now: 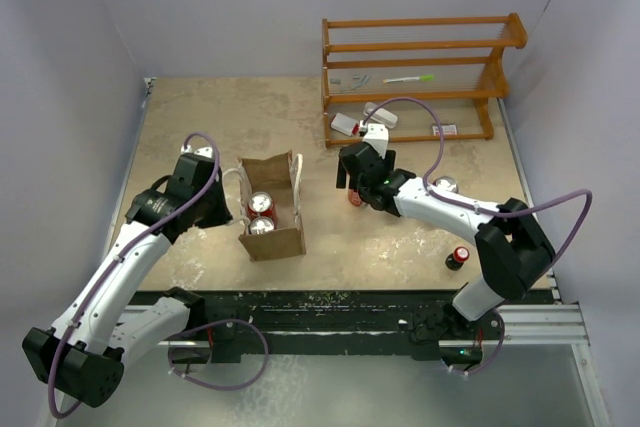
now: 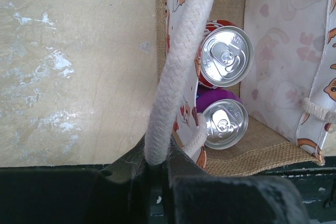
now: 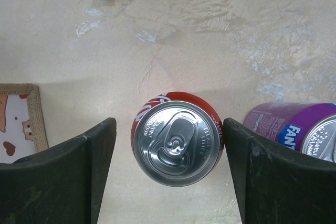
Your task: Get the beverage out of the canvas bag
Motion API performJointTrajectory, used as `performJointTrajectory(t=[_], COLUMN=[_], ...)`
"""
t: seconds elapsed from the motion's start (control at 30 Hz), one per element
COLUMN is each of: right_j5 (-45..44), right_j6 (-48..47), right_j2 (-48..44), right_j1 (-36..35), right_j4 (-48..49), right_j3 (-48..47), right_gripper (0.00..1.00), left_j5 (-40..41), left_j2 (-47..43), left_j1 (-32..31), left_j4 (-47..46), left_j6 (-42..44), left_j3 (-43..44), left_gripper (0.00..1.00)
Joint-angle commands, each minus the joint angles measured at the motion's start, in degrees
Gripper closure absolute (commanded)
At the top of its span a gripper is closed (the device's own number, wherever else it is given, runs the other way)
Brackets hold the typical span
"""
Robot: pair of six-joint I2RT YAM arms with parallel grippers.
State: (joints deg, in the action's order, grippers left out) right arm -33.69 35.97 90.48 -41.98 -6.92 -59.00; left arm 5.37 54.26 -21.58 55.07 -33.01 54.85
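Two arms engaged

Top: canvas bag (image 1: 272, 169) upright on table (image 1: 200, 117).
L wrist: left gripper (image 2: 157, 166) clamped shut on white rope handle (image 2: 178, 77); red can (image 2: 227, 56) + purple can (image 2: 224, 124) inside bag.
R wrist: right gripper (image 3: 168, 129) wide open, jaws flanking third can (image 3: 178, 142), red, on table, no contact.

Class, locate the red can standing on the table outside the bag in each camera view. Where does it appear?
Top external: the red can sits right of the canvas bag, partly hidden.
Left wrist: not in it; the cans there are inside the bag.
Right wrist: centre, between the right gripper's open fingers.
Shared landmark: the canvas bag, in all three.
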Motion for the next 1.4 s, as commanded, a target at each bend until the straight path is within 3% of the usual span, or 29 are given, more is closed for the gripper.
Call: performJointTrajectory(t=[0.0, 0.83, 1.07, 1.37], right_j5=[-0.2, 5.7, 13.4, 14.7], right_j6=[-2.4, -14.6, -13.4, -17.9], right_j2=[-2.1, -5.3, -4.1, -2.8], right_j1=[0.1, 0.1, -0.2, -4.6], right_j4=[0.4, 2.9, 5.1, 3.4], right_j3=[-2.3, -11.1, -17.0, -24.9], right_gripper=[0.16, 0.13, 0.12, 0.11], left_j5=[1.2, 3.8, 4.2, 4.6], left_j2=[-1.1, -0.2, 1.4, 0.8], left_j1=[-0.7, -1.8, -4.2, -4.5], left_j4=[0.2, 1.4, 2.2, 1.7], left_j6=[-1.4, -3.1, -3.4, -3.5], left_j3=[0.6, 0.7, 1.0, 1.0], left_gripper=[1.0, 1.0, 1.0, 1.0])
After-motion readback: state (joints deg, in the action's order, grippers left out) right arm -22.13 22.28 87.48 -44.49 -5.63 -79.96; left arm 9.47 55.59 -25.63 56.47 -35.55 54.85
